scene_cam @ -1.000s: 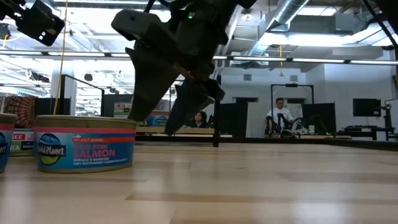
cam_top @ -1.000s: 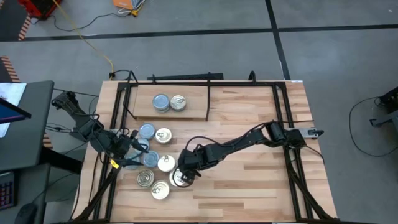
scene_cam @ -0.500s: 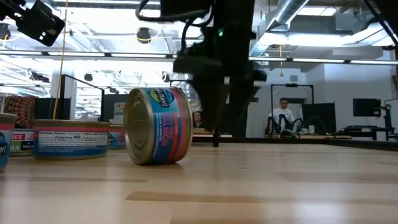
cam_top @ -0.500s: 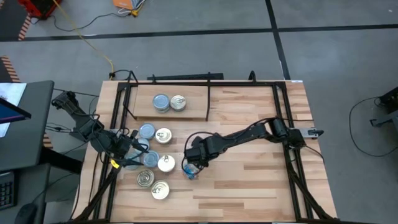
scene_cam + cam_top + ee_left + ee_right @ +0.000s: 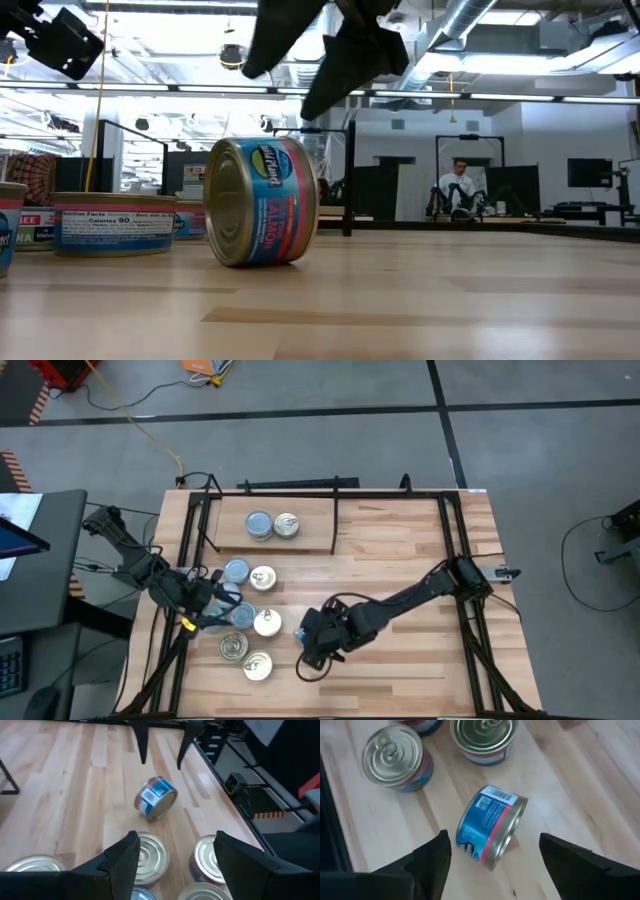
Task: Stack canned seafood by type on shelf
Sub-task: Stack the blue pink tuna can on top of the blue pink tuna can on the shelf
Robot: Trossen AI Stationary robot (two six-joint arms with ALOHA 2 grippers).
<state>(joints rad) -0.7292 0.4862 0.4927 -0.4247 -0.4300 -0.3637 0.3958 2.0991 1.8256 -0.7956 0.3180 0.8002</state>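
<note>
Blue-and-pink labelled round salmon tin [image 5: 262, 202] stood on its edge on the butcher-block tabletop [image 5: 400, 580], free of any grip, just beside the loose cluster of flat tins [image 5: 250, 625] at the table's left front. Right gripper [image 5: 490, 852] hovered directly above it, fingers spread wide and empty; low view showed the dark fingers [image 5: 330, 40] clear of the tin's top. Left gripper [image 5: 175, 855] sat over the cluster's left side, also parted, holding nothing. Light wooden shelf board with black frame [image 5: 310, 535] at the table's back carried only two tins [image 5: 272, 525], one bluish-grey top and one gold top, side by side, not stacked. Judged early: about eight tins were left on the table, plus the tipped one, which likely needs laying flat or regrasping first.
</note>
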